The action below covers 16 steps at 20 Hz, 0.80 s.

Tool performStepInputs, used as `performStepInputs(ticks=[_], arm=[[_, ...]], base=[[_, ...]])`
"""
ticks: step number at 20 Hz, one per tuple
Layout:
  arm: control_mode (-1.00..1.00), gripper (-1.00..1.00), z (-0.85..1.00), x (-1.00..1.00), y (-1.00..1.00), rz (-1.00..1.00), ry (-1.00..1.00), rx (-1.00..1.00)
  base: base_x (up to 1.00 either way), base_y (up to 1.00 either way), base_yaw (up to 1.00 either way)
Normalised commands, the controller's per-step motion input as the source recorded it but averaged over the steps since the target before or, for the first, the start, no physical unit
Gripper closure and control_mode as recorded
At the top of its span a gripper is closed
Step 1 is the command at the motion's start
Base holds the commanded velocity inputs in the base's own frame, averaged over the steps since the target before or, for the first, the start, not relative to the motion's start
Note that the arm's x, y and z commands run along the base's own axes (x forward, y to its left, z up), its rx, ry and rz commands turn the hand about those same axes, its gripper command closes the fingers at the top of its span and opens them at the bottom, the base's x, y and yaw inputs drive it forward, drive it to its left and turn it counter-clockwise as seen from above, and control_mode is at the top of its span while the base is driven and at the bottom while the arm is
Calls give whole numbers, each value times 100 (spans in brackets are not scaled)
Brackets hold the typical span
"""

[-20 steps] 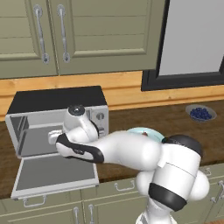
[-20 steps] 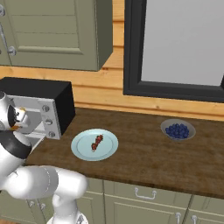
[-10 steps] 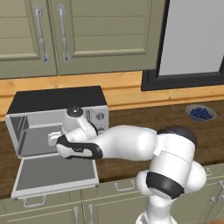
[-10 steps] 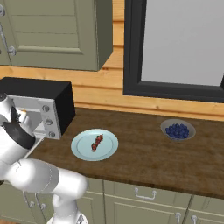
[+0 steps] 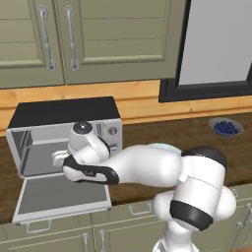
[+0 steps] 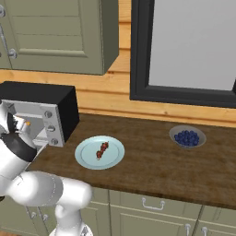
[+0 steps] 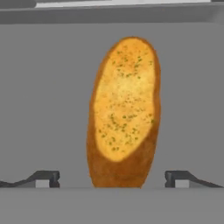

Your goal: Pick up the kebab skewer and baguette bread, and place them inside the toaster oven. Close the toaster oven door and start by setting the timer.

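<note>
Grey oven tray (image 7: 48, 109) | baguette bread (image 7: 124, 113) between spread tool (image 7: 113, 178) tips

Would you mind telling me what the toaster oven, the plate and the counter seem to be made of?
Toaster oven: likely metal, a brushed silver front with a matte black top.
Plate: probably glazed ceramic, going by its smooth pale blue surface, though plastic is possible.
Counter: dark wood, or a wood-look laminate, with visible grain streaks.

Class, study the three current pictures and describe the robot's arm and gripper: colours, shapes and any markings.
The arm is glossy white, built of rounded, bulbous segments with black bands at the joints and a grey disc capping one joint. No cables or lettering are visible. In the hand view the gripper shows two small dark fingertips with paler inner faces.
</note>
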Motion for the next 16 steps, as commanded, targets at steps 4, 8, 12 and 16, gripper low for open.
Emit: performStepInputs(ticks=[4, 8, 12, 16], arm=[[-100, -100, 15, -14, -1, 0, -1, 0], [-100, -100, 56, -41, -19, 0, -6, 0], [-100, -100, 50, -58, -55, 0, -4, 0], [-100, -100, 16, -52, -91, -2, 0, 0]], base=[[0, 0, 0], [0, 0, 0], [0, 0, 0], [0, 0, 0]])
